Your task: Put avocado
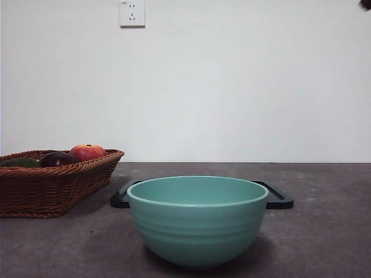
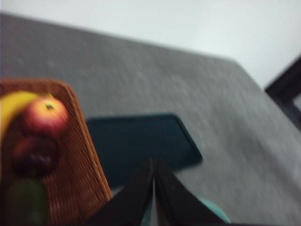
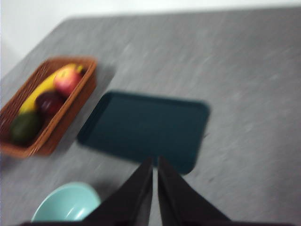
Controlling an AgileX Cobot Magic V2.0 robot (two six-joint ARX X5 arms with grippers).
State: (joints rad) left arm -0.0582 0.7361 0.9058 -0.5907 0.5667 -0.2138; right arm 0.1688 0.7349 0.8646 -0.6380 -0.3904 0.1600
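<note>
Our left gripper [image 2: 154,175] and right gripper [image 3: 154,172] both hang high above the table with jaws pressed together, holding nothing. The avocado [image 3: 24,126] lies well apart from them, in the wicker basket [image 1: 55,188] at far left, beside the plum [image 3: 48,102].

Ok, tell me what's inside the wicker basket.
The wicker basket holds the avocado, a dark purple fruit, a red apple and a banana. Anything beneath the fruit is hidden.
</note>
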